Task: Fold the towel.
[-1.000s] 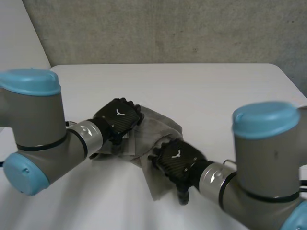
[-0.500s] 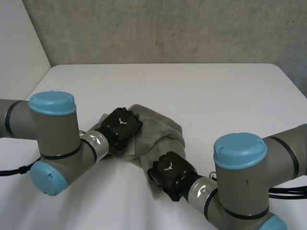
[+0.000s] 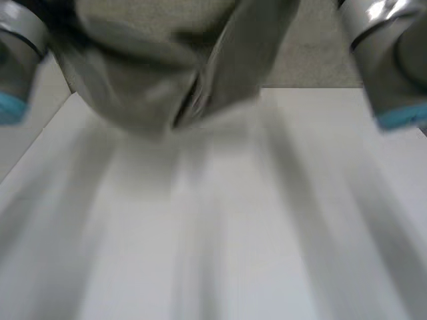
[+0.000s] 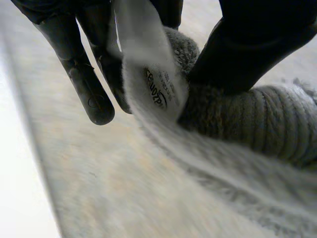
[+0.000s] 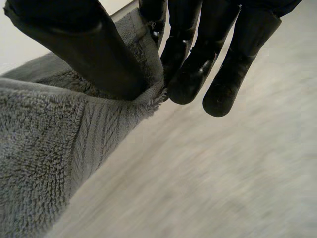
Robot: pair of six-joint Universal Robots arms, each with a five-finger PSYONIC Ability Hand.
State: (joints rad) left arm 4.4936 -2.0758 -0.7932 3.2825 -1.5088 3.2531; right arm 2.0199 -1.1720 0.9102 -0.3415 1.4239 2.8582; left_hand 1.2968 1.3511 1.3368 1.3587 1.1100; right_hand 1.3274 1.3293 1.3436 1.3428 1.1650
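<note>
The grey towel hangs bunched in the air high above the white table, between my left arm and my right arm. In the left wrist view my left hand pinches a rolled edge of the towel between thumb and fingers, right by its white label. In the right wrist view my right hand pinches a hemmed edge of the towel between the thumb and the fingers.
A grey textured wall rises behind the table's far edge. A pale surface lies past the table's left edge.
The towel lay crumpled on the table under both hands. Both hands have closed on it and lifted it high off the table, and the arms have swung up and apart.
</note>
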